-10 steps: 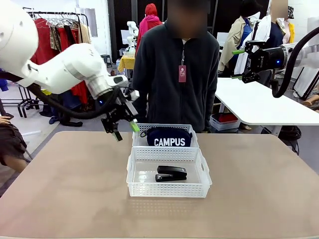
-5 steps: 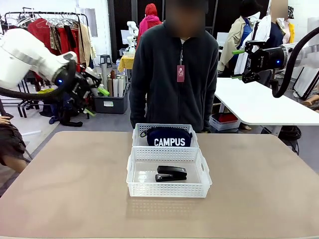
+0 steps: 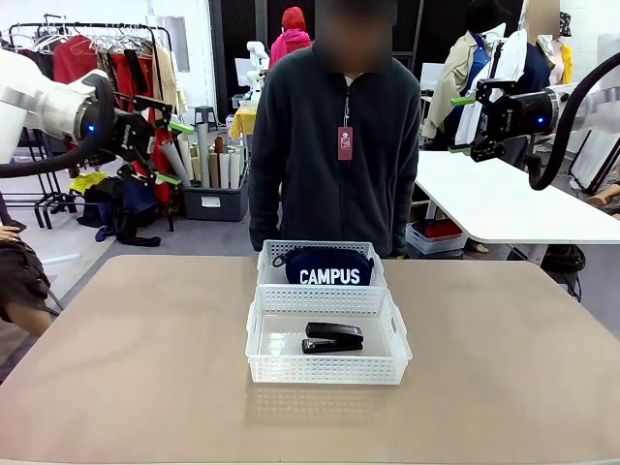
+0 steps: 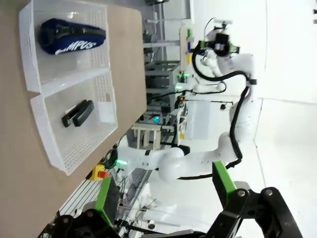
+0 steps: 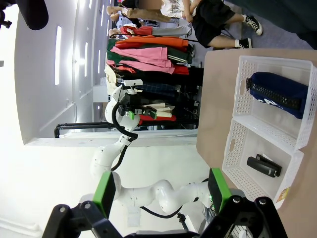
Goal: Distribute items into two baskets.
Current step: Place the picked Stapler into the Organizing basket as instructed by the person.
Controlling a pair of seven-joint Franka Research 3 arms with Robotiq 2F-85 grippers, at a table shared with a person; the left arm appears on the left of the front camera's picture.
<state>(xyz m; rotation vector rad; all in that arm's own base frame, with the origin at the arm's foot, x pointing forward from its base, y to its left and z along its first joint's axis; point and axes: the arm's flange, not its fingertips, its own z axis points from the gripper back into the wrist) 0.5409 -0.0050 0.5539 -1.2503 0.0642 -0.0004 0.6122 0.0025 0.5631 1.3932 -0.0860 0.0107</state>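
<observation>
At frame center on the bench, the CAMPUS pouch fills the rear basket; the stapler lies in the front basket. Left gripper, upper left, and right gripper, upper right, hold their fingers spread, empty.

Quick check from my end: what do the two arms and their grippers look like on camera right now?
Both arms are glossy white with rounded joint housings and thick black cables looping alongside. The left gripper and the right gripper are black two-finger units with bright green pads; a small blue light glows near the left wrist. In the wrist views, the fingers are black linkages with round pivot joints.
</observation>
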